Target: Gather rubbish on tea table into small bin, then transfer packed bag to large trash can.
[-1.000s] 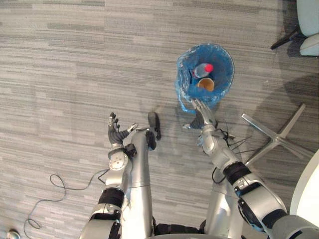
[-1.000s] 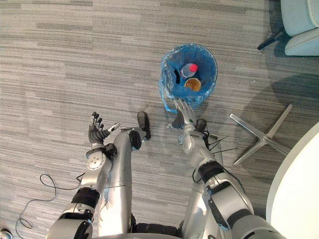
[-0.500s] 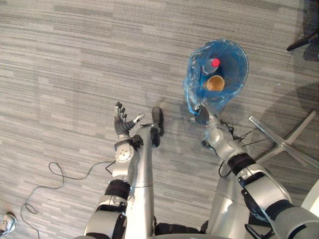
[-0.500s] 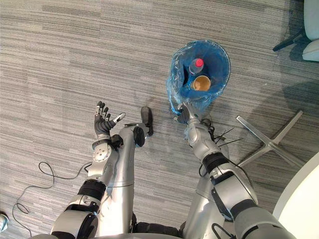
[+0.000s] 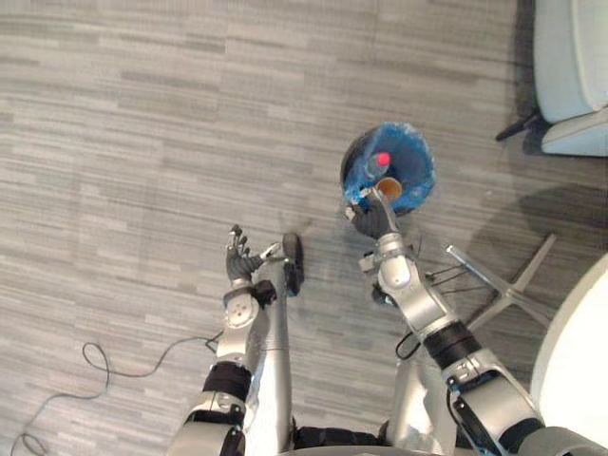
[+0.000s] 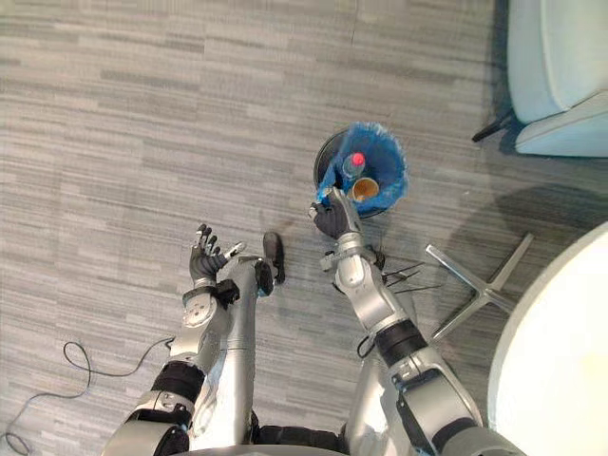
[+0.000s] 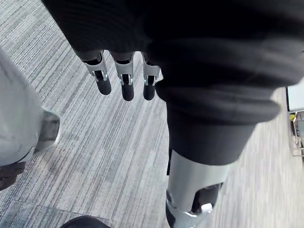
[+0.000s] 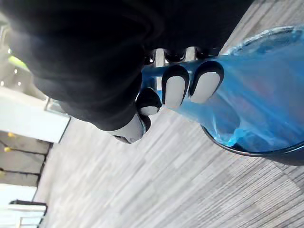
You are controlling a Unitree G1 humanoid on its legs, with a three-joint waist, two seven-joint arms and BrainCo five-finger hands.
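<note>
The robot's right hand has its fingers curled tight on the near edge of the thin blue plastic bag, which sits in the small round black bin on the grey striped carpet floor. A clear bottle with a red cap and a brown paper cup lie inside. The left hand hangs wide and empty, well apart. Held by one edge only, the bag may tilt on lifting and spill both; the thin film may tear, or drag the bin over.

Bright even indoor light, soft shadow on floor by chair base, blue bag lit through
</note>
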